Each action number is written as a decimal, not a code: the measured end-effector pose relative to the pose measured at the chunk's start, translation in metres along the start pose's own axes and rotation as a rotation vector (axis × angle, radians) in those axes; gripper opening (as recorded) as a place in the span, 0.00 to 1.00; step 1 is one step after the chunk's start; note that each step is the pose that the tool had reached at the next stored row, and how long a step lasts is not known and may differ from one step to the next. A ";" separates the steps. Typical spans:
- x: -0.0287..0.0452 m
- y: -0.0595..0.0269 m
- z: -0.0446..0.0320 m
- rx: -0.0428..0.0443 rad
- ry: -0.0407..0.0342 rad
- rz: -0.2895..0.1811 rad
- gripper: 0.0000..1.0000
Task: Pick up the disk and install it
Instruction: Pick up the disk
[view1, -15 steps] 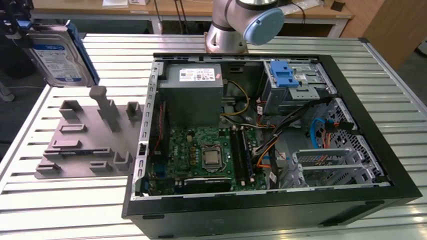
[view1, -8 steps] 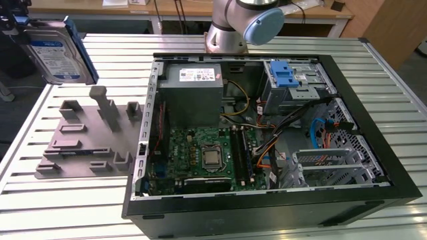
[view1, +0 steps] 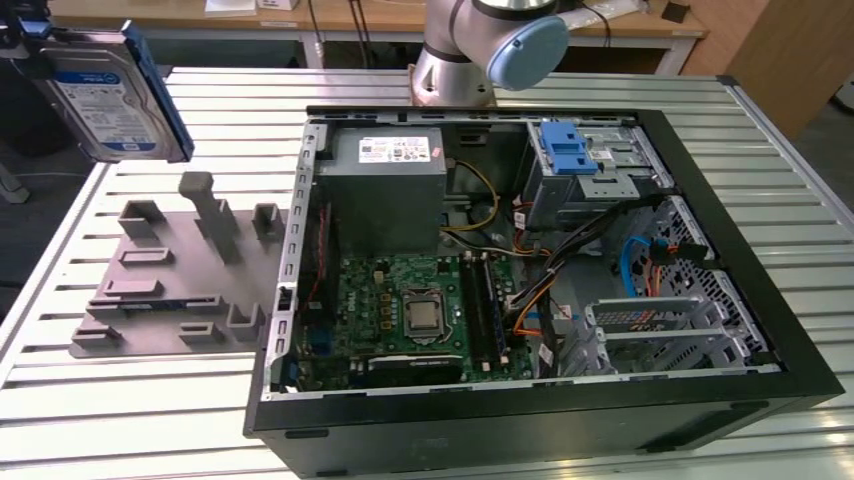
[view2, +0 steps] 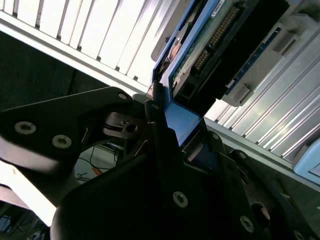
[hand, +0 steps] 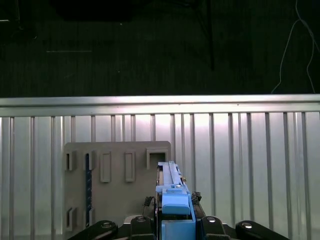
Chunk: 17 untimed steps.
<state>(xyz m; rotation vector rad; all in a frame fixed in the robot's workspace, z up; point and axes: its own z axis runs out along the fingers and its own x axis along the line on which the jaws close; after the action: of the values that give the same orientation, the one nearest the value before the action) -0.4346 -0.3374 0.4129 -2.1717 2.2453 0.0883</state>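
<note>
Blue-edged disk (view1: 110, 95) pinched betw. gripper (hand: 176, 222) jaws, held abv grey jig (view1: 160, 300).

With the flat silver-grey disk (view1: 114, 95) clamped in my gripper (hand: 175, 229), I hang high over the grey plastic fixture plate (view1: 160, 290). Its upright posts (view1: 200, 200) stand below, clear of the disk. Open air lies between me and the black open-sided computer case (view1: 534, 425). Inside it, the silver metal cage with a blue latch (view1: 621, 160) sits in a far corner. The grey metal power-supply box (view1: 387, 200) crowds one side, and a tangle of orange, blue and yellow cables (view1: 541, 275) hangs just in front.
</note>
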 end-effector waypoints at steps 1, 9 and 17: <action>-0.0001 0.0001 -0.0013 0.0000 0.0000 0.000 0.36; -0.0005 0.0003 -0.0097 -0.0001 -0.0004 0.000 0.36; -0.0009 0.0005 -0.0179 -0.0001 -0.0012 0.000 0.36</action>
<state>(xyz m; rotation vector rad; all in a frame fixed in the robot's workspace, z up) -0.4346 -0.3374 0.4308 -2.1712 2.2447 0.0896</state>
